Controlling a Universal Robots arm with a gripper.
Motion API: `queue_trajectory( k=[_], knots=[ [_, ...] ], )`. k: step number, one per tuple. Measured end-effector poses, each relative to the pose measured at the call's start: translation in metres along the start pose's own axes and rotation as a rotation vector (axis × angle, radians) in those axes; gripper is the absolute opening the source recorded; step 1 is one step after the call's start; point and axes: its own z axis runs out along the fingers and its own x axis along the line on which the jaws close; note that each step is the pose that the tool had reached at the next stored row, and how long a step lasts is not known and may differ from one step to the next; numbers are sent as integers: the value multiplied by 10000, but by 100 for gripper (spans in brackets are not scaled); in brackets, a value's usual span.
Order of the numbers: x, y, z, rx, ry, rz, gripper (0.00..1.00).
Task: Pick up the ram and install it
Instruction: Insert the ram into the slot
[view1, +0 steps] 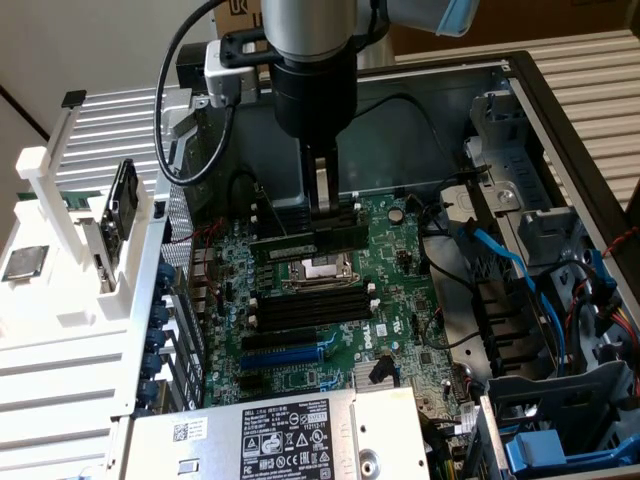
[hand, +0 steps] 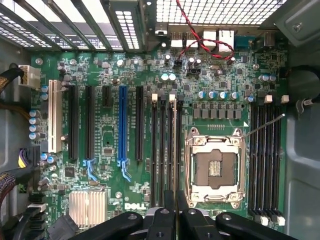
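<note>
while edge-on from the wrist, ram (view1: 285, 243) broadside in the exterior view, tight in the gripper (view1: 322, 226)

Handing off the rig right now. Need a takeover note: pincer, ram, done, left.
Pincer: shut on the ram.
Ram: held on edge, in line with the black memory slots beside the CPU socket.
Done: ram picked up and brought to the slots.
Left: seating unconfirmed. I cannot tell whether it is pressed home or the end clips have latched.
</note>
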Motion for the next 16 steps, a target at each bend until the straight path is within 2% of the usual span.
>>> queue_trajectory(
  k=[6, 7, 9, 16],
  knots=[
    [85, 0, 33, -3, -10, 16, 13],
    [110, -3, 56, -105, -22, 23, 13],
    [124, -12, 65, -230, -28, 25, 13],
    [136, -55, 88, -244, -106, 48, 13]
  ],
)
